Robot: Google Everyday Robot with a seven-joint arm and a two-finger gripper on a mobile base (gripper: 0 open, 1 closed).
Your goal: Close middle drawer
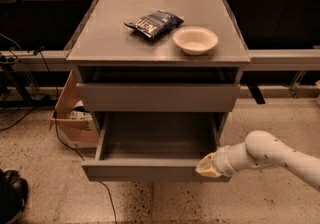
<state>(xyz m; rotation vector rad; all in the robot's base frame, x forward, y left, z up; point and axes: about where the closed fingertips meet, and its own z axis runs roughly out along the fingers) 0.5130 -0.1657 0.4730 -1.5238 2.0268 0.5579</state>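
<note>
The grey table (100, 48) has its middle drawer (145, 170) pulled well out, empty inside. The tool (209, 167) rests against the right end of its front panel; it is pressed together. Pushing off-centre could skew the drawer, so I'd push straight in, steadily.

View: one camera, set in front of the table (105, 50) and above it.
Facing: tilted down toward 12 o'clock, onto the table top and into the pulled-out middle drawer (150, 145).
Nearness: close; the table fills the centre, with floor (280, 118) at 3, 6 and 9 o'clock.
Gripper: the gripper (211, 166) enters from 4 o'clock, at the right end of the drawer's front panel.
</note>
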